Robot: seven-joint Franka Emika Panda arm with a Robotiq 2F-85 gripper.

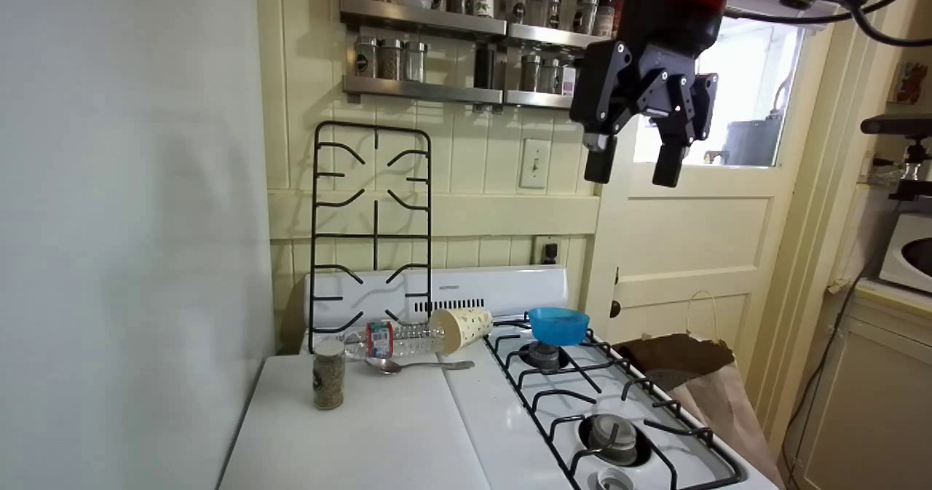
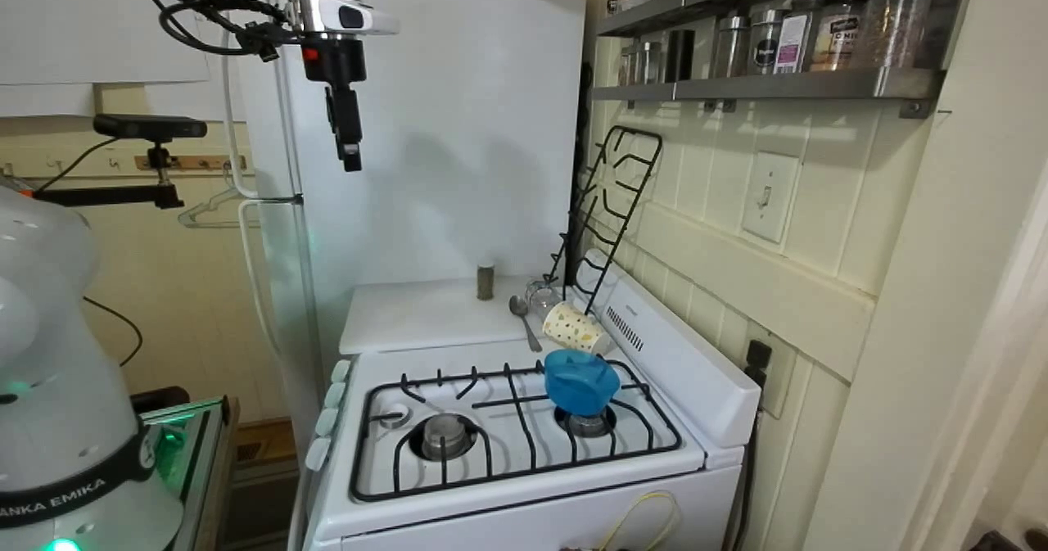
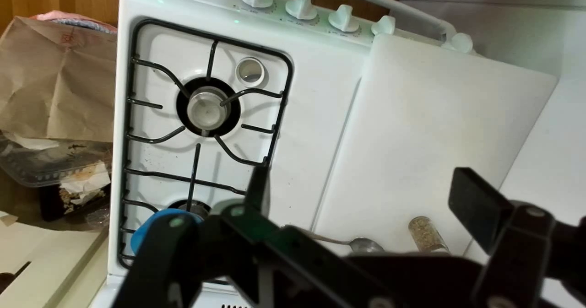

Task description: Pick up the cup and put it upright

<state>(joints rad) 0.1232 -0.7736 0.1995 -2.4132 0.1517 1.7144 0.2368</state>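
At the worktop (image 1: 378,432) I count one cup (image 1: 472,325), one bottle (image 1: 380,341), one spoon (image 1: 393,367), one seasoning shaker (image 1: 329,379), one blue container (image 1: 558,326). Also two grates (image 1: 376,236), two visible burners (image 1: 613,433), one gripper (image 1: 633,170). Shelf jars (image 1: 391,60) overlap, count unsure.

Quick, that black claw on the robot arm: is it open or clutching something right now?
Gripper: open, holding nothing; the cream speckled cup lies on its side, well clear of it.
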